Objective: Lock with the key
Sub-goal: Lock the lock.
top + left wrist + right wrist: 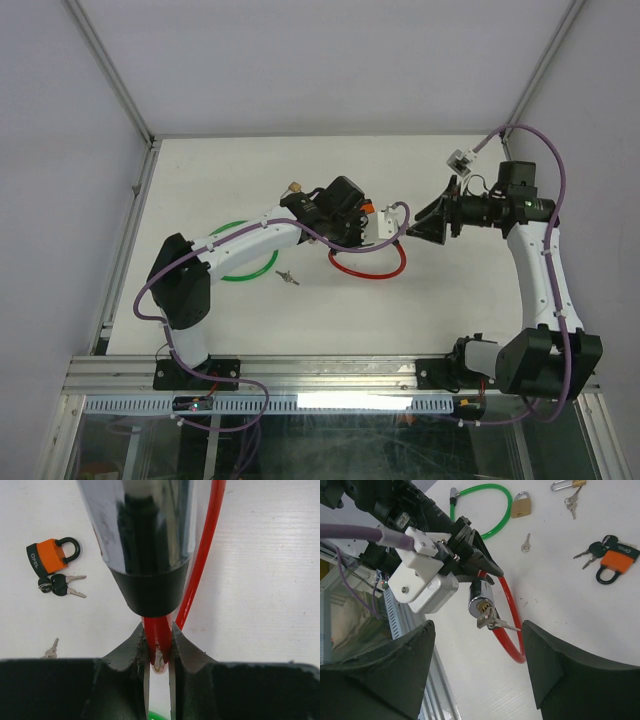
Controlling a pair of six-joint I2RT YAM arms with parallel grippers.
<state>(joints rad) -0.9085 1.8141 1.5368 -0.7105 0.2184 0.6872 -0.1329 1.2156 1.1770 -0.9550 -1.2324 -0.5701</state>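
cable locks (204, 555) number two, padlocks (50, 556) seemingly three.

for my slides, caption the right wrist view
Left gripper holds red cable lock, key inserted, facing the open right gripper

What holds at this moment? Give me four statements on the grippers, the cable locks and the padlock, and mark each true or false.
1. The left gripper is shut on the red cable lock. True.
2. A key sits in that lock's cylinder. True.
3. The right gripper is shut on the key. False: it is open, with its fingers spread to either side and touching nothing.
4. The orange padlock hangs on the green cable lock. False: it lies on the table apart from it, with black keys beside it.
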